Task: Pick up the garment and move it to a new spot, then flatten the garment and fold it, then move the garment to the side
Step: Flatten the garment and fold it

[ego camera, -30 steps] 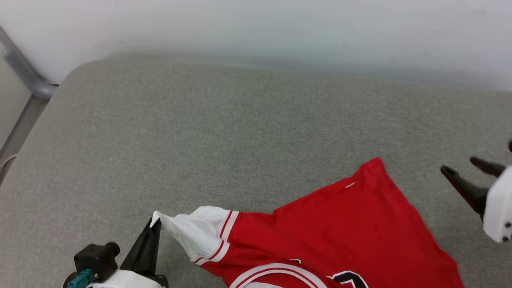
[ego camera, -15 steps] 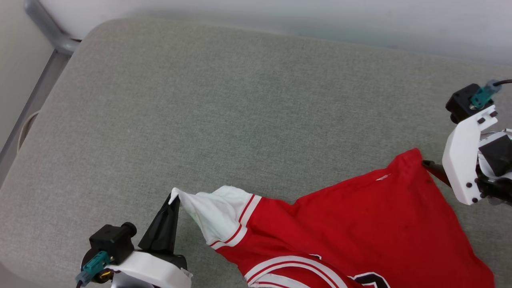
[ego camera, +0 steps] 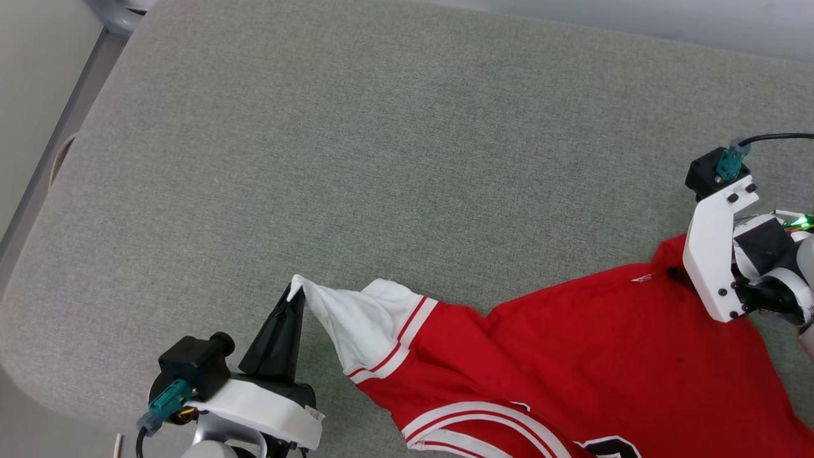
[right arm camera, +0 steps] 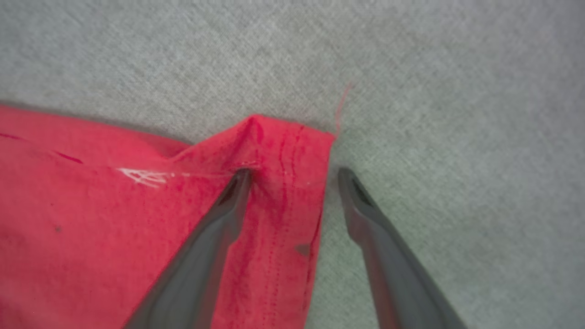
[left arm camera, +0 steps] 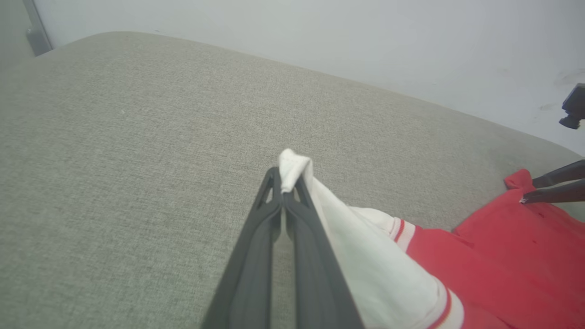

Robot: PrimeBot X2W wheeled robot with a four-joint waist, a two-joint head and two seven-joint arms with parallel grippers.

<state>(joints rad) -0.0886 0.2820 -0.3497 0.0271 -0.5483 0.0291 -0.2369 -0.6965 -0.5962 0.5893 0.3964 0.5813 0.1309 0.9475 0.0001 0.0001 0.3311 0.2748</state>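
Two grippers work on one garment [ego camera: 572, 356], which lies rumpled on the near right part of a grey cushion [ego camera: 381, 159], its lower part running off the head view's bottom edge. The left gripper [ego camera: 295, 296] has its fingers pressed together on the tip of the one white sleeve [ego camera: 362, 324] in view, drawing it up to a peak; the right gripper [right arm camera: 292, 171] has its fingers apart astride a red hem corner [right arm camera: 279, 146], one fingertip on the cloth, the other on the cushion just beside the edge. By my judgement the step in hand is taking hold for the lift or the spread; the next move calls for the right fingers to close on that corner, catching cloth and not cushion, before both arms pull. Counted: one garment; one cushion; two grippers; four fingers.
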